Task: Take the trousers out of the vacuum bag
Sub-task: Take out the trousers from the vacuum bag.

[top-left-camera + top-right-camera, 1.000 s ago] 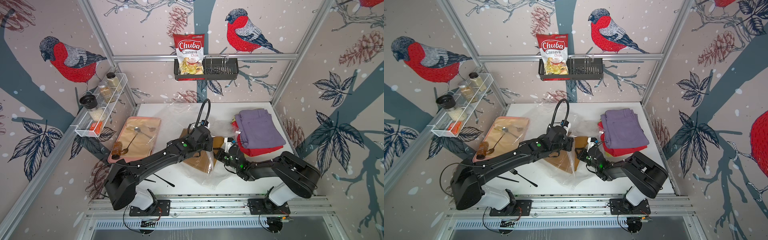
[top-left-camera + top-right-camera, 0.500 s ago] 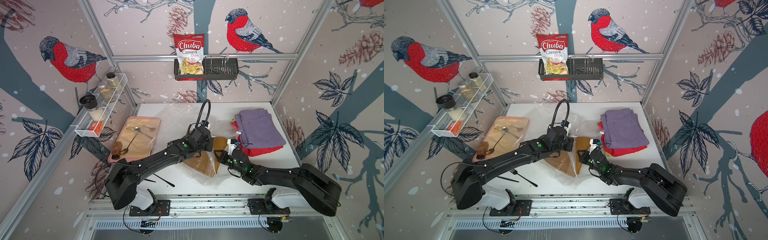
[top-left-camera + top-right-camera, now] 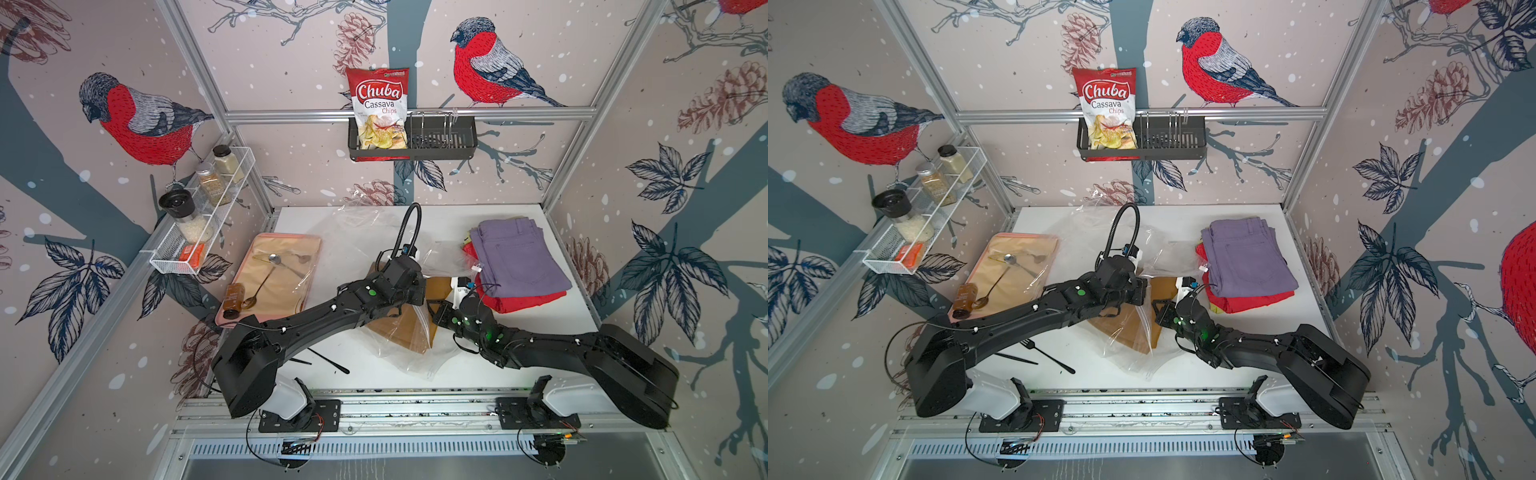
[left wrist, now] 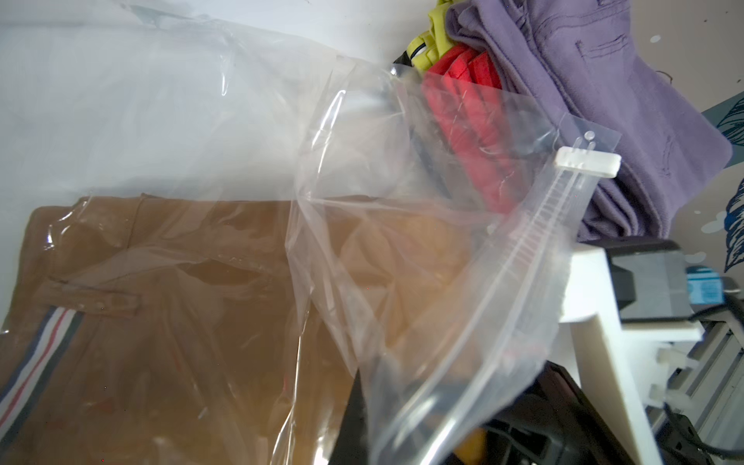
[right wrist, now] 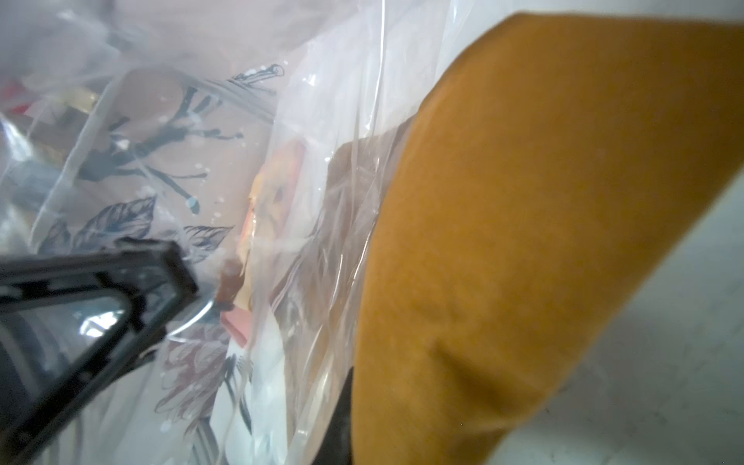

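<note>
Mustard-brown trousers with a striped trim (image 4: 161, 322) lie mostly inside the clear crinkly plastic vacuum bag (image 3: 411, 361) in the middle of the white table (image 3: 548, 332), with one end poking out. The right gripper (image 3: 435, 309) is clamped on that end, and the cloth hides one finger. The left gripper (image 3: 417, 291) is closed and tucked under its wrist, so what it pinches is unclear. Folded purple trousers (image 3: 519, 257) cover most of the red trousers (image 3: 528, 299) nearby.

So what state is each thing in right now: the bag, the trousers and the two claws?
vacuum bag, crumpled, mouth open.
mustard-brown trousers, folded, partly out of the bag.
purple trousers, folded, out, on top of the pile.
red trousers, folded, out, under the purple pair.
left claw, shut on the bag's film.
right claw, shut on the mustard-brown trousers.
chips packet, upright in the wall basket.
</note>
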You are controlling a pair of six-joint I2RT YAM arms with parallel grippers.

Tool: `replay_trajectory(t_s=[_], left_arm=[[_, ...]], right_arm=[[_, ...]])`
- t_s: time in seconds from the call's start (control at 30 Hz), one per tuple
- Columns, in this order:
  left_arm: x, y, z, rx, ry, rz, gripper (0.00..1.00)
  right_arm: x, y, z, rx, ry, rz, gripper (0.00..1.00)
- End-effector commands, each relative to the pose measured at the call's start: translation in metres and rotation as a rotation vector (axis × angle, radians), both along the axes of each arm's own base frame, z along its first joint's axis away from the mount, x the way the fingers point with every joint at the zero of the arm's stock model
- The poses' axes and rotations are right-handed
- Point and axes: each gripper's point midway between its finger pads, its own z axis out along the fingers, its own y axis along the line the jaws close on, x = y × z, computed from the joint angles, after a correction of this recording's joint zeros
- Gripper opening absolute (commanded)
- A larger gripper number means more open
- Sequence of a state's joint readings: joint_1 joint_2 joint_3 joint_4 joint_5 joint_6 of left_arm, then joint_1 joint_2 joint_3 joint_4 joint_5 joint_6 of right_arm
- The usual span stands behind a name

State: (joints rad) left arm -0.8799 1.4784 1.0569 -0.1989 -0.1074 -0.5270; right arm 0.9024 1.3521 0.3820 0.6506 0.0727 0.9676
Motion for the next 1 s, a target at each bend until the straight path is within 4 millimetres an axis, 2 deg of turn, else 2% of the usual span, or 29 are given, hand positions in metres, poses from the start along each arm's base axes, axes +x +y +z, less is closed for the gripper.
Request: replay_trajectory(t_s=[0.0,0.3,0.57,0.63,0.97], left_arm=[[0.004,-0.002,0.003,-0.015,-0.006,0.008,0.00],[0.004,0.003,0.004,-0.006,-0.013,0.020,0.00],[0.005,0.007,-0.004,0.002,0.002,0.031,0.00],[0.007,0.008,-0.004,0.001,0.002,0.034,0.00],[0.006,0.012,0.002,-0.032,-0.025,0.054,0.00]], right_arm=[[0.002,0.007,0.019,0.035,-0.061,0.017,0.01],[0.000,0.004,0.022,0.035,-0.063,0.016,0.00],[-0.006,0.003,0.029,0.021,-0.077,0.027,0.00],[-0.009,0.000,0.037,0.037,-0.088,0.024,0.00],[-0.024,-0.016,0.051,0.001,-0.112,0.027,0.00]])
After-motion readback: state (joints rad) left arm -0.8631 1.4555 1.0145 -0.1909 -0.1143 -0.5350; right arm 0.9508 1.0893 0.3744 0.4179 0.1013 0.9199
